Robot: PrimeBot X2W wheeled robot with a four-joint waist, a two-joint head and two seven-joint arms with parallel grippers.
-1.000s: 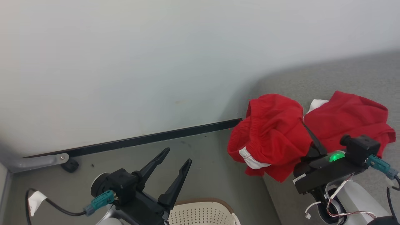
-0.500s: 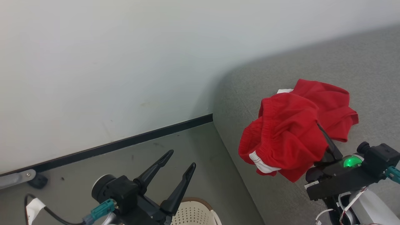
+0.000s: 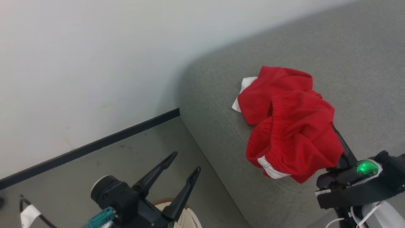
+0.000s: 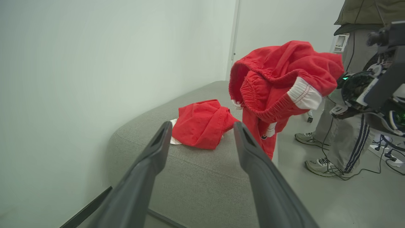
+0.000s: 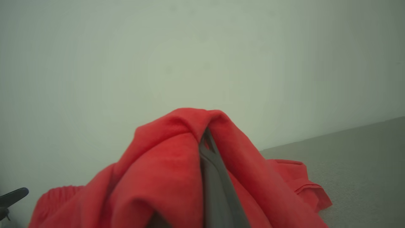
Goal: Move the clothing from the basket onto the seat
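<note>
Right pincer (image 5: 205, 142) is squeezed tight on the red shorts (image 3: 294, 139), at 4 o'clock in the head view, near the edge of the seat (image 3: 348, 63). Dropped here, they could slide off toward 7 o'clock, or stay hooked.

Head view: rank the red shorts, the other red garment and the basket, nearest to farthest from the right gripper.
1. The red shorts: clamped in the right gripper, draped over its fingers.
2. The other red garment: lying on the seat, just beyond the shorts.
3. The basket: far over on the robot's left, by the left gripper.
</note>
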